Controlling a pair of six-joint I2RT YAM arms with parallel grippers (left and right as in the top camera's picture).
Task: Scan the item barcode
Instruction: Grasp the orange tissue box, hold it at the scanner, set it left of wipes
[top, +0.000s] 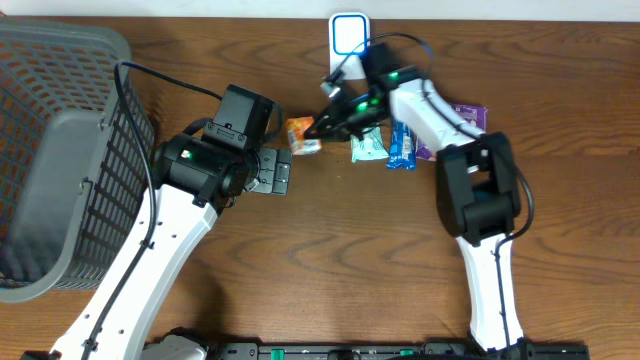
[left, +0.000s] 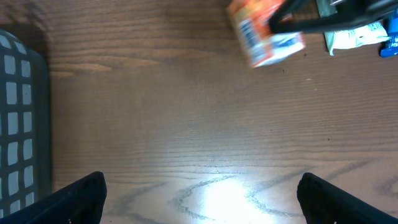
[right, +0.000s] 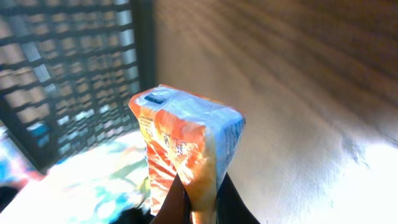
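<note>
The item, an orange and white snack packet (top: 303, 135), is pinched at one end by my right gripper (top: 322, 125), which is shut on it. In the right wrist view the packet (right: 186, 140) stands up from the dark fingers (right: 233, 202) clamped on its lower seam. The left wrist view shows the packet (left: 264, 31) at the top, blurred, with the right gripper's fingers (left: 311, 22) on it. My left gripper (top: 272, 170) is open and holds nothing, just left of the packet. A white and blue scanner (top: 348, 35) stands at the table's far edge.
A large grey plastic basket (top: 60, 150) fills the left side and shows behind the packet in the right wrist view (right: 74, 74). Teal (top: 368, 147), blue (top: 402, 145) and purple (top: 462, 125) packets lie under the right arm.
</note>
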